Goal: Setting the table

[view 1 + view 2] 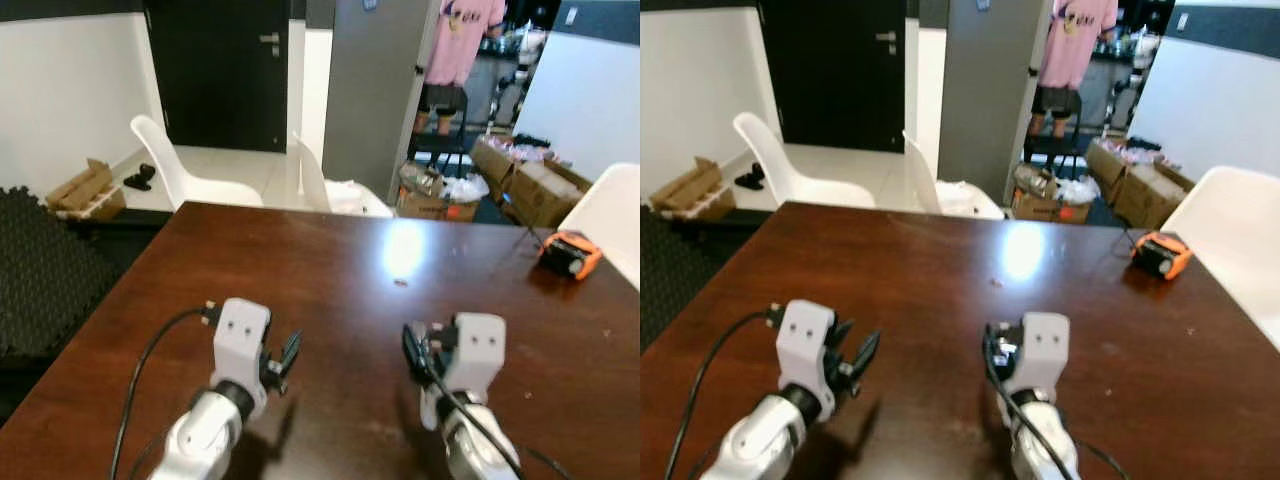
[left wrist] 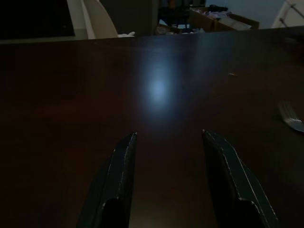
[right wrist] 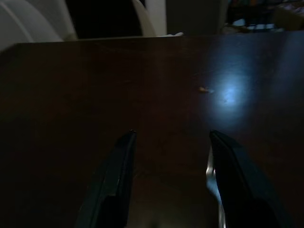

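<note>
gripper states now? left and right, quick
Left tool: open, holding nothing, above the table.
Right tool: open, nothing between its fingers, above the table.

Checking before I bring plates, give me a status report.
Left gripper and right gripper open over the brown table. Orange tape measure at far right.

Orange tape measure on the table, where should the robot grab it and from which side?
Take the orange tape measure across the middle of its chunky body, coming down from above with the open right end effector. It lies low on the table towards the robot's right, so a sideways approach would probably just push it.
</note>
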Controlling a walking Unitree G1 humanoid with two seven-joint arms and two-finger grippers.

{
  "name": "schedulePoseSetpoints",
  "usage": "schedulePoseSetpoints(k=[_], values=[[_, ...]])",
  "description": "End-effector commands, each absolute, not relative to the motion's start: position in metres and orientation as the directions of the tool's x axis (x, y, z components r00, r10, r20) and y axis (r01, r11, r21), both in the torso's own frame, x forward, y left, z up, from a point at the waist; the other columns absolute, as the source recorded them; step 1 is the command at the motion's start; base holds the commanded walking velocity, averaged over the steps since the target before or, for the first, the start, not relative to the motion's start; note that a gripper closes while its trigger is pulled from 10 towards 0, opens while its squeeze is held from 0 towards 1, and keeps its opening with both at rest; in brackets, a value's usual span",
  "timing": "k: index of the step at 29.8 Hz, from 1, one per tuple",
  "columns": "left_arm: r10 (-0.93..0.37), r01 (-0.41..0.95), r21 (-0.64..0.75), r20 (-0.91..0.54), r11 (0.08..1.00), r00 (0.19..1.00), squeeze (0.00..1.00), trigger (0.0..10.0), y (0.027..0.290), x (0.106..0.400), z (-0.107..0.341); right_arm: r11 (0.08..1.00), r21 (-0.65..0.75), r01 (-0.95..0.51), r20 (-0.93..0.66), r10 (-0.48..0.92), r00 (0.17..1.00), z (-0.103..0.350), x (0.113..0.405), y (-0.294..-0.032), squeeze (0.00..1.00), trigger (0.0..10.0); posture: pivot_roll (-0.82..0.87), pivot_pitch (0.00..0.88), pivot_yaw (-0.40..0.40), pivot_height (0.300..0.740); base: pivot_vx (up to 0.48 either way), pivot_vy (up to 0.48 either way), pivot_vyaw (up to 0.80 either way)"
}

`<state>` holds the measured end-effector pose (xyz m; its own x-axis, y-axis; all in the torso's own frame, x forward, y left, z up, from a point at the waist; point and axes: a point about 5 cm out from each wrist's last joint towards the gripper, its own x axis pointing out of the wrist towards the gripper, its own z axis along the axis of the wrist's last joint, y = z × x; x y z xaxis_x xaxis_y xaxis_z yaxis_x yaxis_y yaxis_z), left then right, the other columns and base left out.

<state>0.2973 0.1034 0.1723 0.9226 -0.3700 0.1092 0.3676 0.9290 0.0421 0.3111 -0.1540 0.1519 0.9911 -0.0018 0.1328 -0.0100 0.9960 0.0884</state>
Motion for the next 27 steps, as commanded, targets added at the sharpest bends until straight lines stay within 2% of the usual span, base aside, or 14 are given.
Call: schedulePoseSetpoints(k=[1,4,12,22,23,27], values=[[-0.396,0.395,0.031,0.084,0.918,0.914,0.00,10.0,0.100,0.292,0.166,0.994,0.067,0.082,0.081,-0.087,0.993,0.143,0.310,-0.169,0.00,10.0,0.04,0.090,0.060,0.740,0.000,0.000,0.00],[-0.393,0.391,0.041,0.073,0.920,0.917,0.00,10.0,0.101,0.291,0.164,0.989,0.031,0.146,0.047,-0.147,0.988,0.137,0.309,-0.180,0.00,10.0,0.04,0.091,0.062,0.740,0.000,0.000,0.00],[-0.353,0.351,0.055,0.050,0.935,0.934,0.00,10.0,0.111,0.293,0.160,0.986,0.010,0.164,0.021,-0.164,0.986,0.136,0.314,-0.190,0.00,10.0,0.04,0.096,0.067,0.740,0.000,0.000,0.00],[-0.332,0.329,0.069,0.039,0.942,0.942,0.00,10.0,0.121,0.292,0.160,0.984,0.096,0.151,-0.088,-0.143,0.986,0.128,0.331,-0.194,0.00,10.0,0.06,0.109,0.085,0.740,0.000,0.000,0.00],[-0.330,0.327,0.072,0.037,0.942,0.943,0.00,10.0,0.122,0.292,0.161,0.973,0.159,0.165,-0.132,-0.144,0.981,0.127,0.337,-0.196,0.00,10.0,0.06,0.112,0.087,0.740,0.000,0.000,0.00],[-0.326,0.323,0.075,0.036,0.943,0.945,0.00,10.0,0.123,0.292,0.161,0.966,0.193,0.170,-0.170,-0.138,0.976,0.127,0.344,-0.192,0.00,10.0,0.07,0.117,0.085,0.740,0.000,0.000,0.00]])
